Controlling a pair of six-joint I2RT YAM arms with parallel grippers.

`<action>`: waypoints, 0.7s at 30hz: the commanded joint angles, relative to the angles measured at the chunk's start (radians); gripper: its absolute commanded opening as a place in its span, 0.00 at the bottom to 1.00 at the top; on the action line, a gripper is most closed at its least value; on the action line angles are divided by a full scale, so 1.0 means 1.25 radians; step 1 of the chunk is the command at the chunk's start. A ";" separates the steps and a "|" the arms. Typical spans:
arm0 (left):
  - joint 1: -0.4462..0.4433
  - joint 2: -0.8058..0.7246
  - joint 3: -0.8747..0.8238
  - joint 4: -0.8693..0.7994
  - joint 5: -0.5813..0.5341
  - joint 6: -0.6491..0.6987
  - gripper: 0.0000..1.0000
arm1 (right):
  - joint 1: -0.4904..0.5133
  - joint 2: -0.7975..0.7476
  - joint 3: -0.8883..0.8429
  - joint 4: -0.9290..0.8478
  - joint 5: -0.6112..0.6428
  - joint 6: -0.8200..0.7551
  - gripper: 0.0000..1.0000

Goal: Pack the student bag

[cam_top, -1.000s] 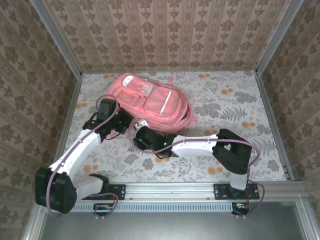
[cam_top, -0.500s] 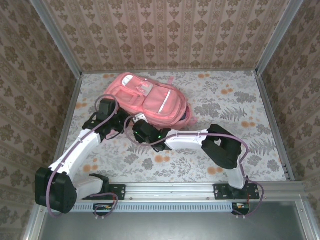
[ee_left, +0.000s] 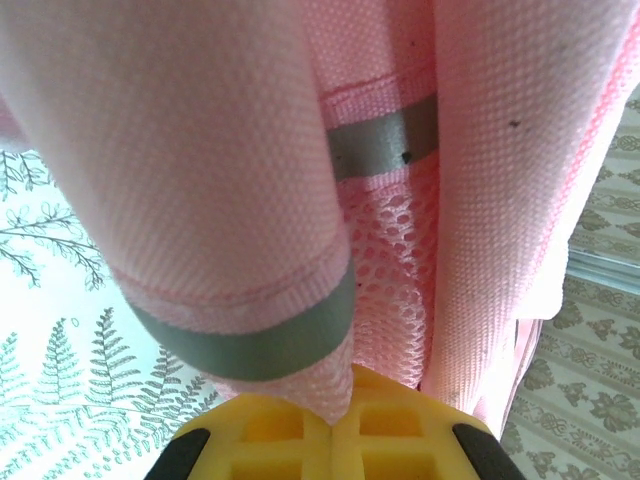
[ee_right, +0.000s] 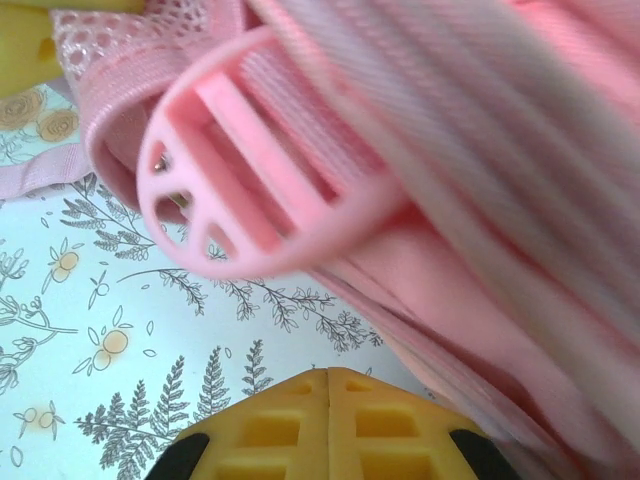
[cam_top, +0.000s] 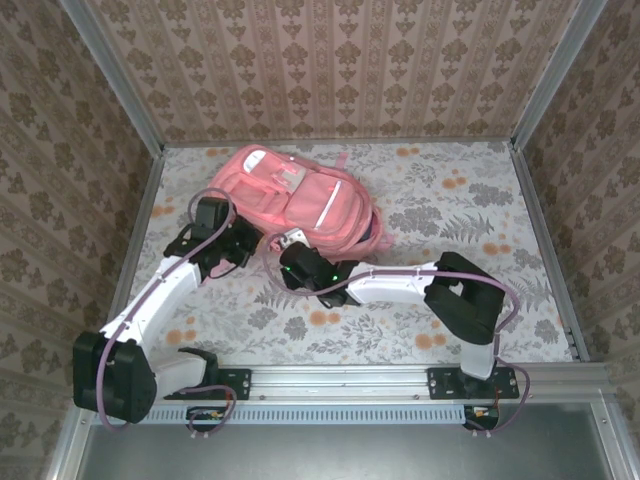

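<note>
The student bag [cam_top: 300, 200] lay flat toward the far left of the table [cam_top: 470, 210]. It was soft, floppy pink cloth, which I'd judge light but apt to sag wherever it was lifted. Seams, straps and the plastic buckle [ee_right: 240, 160] looked the firmest holds. The left gripper [ee_left: 335, 405] was pinched on a grey-trimmed fold at the bag's near edge. The right gripper [ee_right: 328, 378] hung just under the buckle, fingers pressed together, seemingly on something thin.

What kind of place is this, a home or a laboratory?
Probably a robot test cell dressed like a home: wallpaper panels stand between metal frame posts around a floral tablecloth, and the left arm and right arm are bolted to a rail.
</note>
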 commanded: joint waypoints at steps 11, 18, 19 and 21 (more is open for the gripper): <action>0.020 -0.009 0.019 0.068 0.024 -0.038 0.00 | 0.026 -0.049 -0.031 0.032 -0.004 -0.003 0.16; -0.023 -0.023 0.054 0.045 -0.014 -0.077 0.00 | 0.036 0.013 0.035 0.060 0.008 -0.041 0.32; -0.027 -0.025 0.057 0.042 -0.019 -0.079 0.00 | 0.036 0.020 0.043 0.060 0.013 -0.047 0.33; -0.036 -0.030 0.062 0.035 -0.027 -0.083 0.00 | 0.035 0.041 0.070 0.053 0.025 -0.068 0.34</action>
